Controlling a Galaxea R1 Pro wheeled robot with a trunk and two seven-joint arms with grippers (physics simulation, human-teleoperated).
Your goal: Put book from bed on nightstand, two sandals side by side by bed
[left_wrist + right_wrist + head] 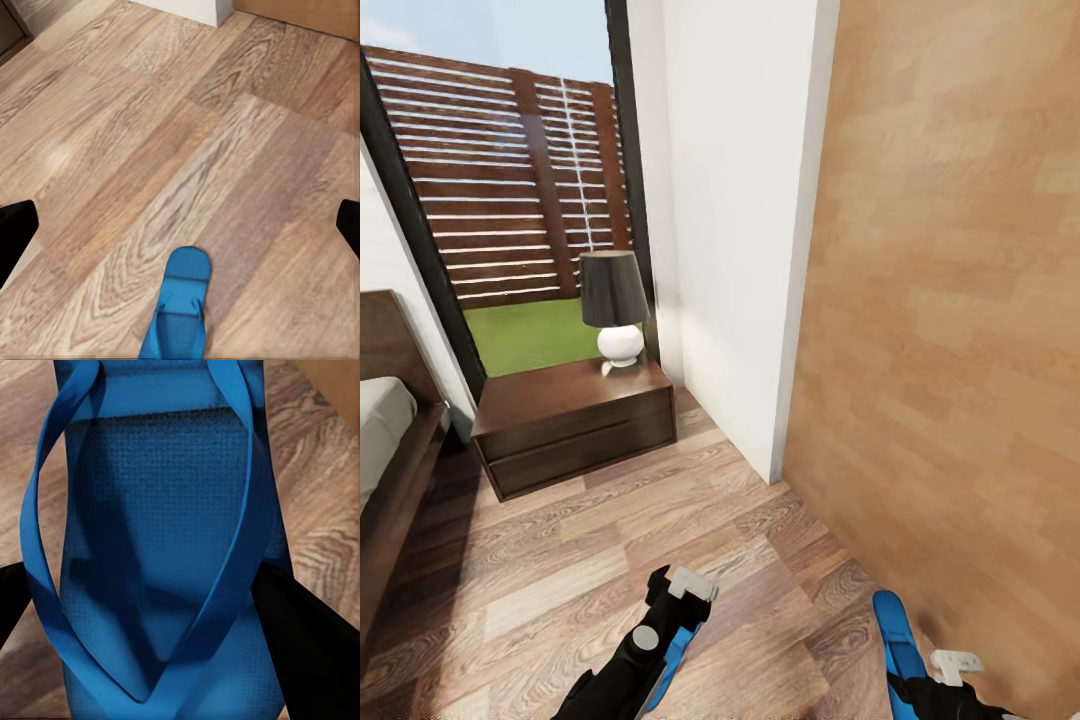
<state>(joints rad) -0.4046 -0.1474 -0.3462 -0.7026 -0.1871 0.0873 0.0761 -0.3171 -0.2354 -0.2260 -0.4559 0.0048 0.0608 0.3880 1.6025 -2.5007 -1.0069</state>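
Wood-plank floor [610,560] beneath, only the right hand grips a blue sandal [178,307] [161,547]

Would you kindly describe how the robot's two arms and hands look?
Both arms are glossy black with rounded links. The left hand carries a small white bracket at its tip and a grey round joint cap lower down. The right hand bears a similar white bracket. No cables show.

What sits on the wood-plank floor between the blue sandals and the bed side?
Nothing visible: the wood-plank floor runs bare from both bright blue flat sandals to the dark brown bed frame. The dark-brown nightstand stands beyond, beside the bed.
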